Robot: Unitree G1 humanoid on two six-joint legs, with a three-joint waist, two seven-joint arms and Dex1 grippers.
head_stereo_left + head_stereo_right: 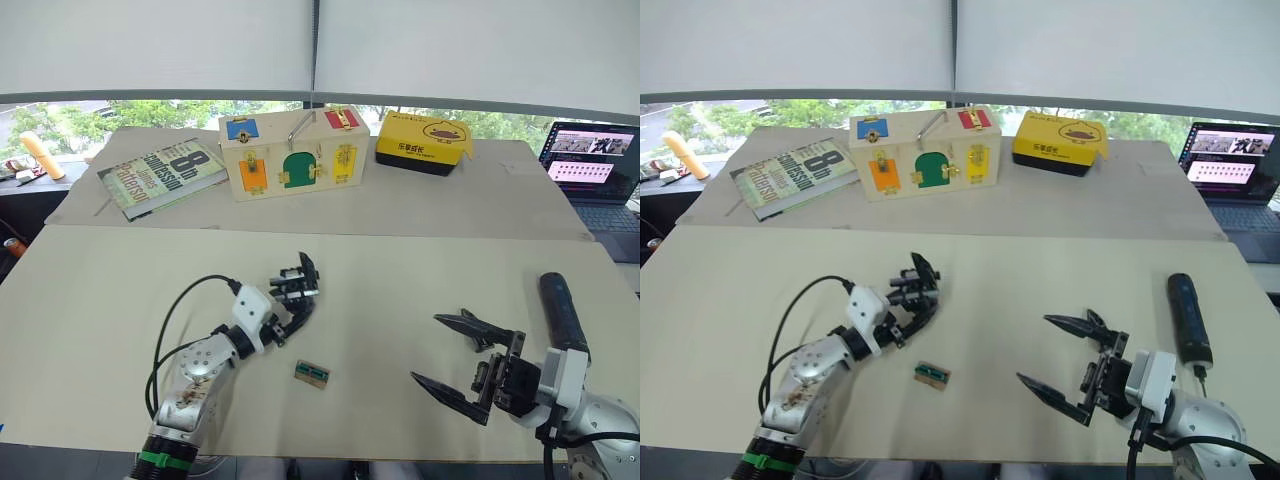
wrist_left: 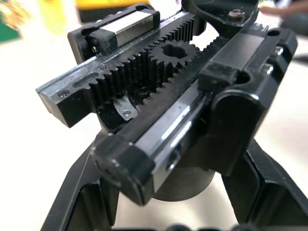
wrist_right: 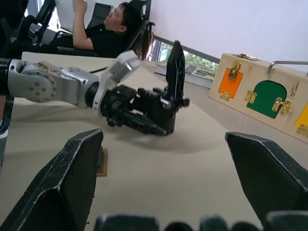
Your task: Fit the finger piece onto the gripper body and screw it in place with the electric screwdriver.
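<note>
Left gripper (image 1: pixel 293 303) is clamped on the gripper body (image 1: pixel 297 283), held just above the table (image 1: pixel 100 300) with its black finger pointing up, just behind the small green block (image 1: pixel 312 373). Right gripper (image 1: pixel 448 358) has its fingers wide apart and empty, well right of the block. The electric screwdriver (image 1: pixel 563 314) lies on the table farther right, beside the right gripper.

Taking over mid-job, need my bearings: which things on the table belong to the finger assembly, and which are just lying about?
For the job:
- gripper body, held in the left gripper
- electric screwdriver, lying beside the open right gripper

Lying about:
- small green-and-tan block
- wooden latch box
- book
- yellow box
- laptop
</note>
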